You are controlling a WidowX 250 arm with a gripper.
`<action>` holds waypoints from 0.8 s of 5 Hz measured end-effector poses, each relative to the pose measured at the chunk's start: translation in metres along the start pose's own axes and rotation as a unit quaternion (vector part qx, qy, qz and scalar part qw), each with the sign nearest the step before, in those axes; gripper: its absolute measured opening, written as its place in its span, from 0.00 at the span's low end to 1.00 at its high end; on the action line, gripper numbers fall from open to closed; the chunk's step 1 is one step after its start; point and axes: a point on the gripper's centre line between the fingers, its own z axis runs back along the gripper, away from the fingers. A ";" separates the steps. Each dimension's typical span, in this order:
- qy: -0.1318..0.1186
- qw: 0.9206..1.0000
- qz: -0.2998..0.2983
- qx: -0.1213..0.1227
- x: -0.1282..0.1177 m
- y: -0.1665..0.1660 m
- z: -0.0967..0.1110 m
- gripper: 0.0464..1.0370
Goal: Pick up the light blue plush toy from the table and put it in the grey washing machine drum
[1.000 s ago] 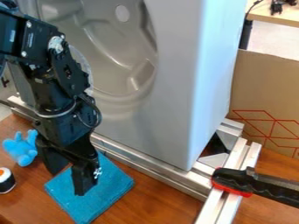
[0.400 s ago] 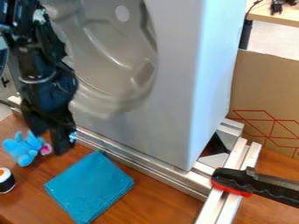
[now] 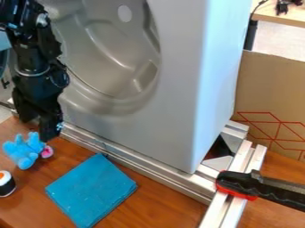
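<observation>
Blue plush toy (image 3: 22, 152), just below open tool (image 3: 35, 130)

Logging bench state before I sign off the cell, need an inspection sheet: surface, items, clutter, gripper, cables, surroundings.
Surface: brown wood-grain tabletop; damage, nothing seen.
Items: blue soft toy at left; folded teal cloth lying flat, apart from it.
Clutter: toy sushi roll at left edge; black-and-red clamp handle over the metal rails.
Gripper: black two-finger gripper, open, pointing down by the soft toy; holds nothing; contact can't be told.
Cables: black cable looped at the arm's wrist; loose on tabletop, nothing seen.
Surroundings: grey moulded panel behind the front rail; cardboard with red lines at right.
</observation>
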 end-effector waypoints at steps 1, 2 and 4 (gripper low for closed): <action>0.009 1.000 0.001 0.009 0.000 0.026 -0.014 0.96; 0.020 1.000 -0.006 0.004 0.004 0.036 -0.025 0.96; 0.049 0.999 -0.017 -0.009 0.004 0.034 -0.049 0.96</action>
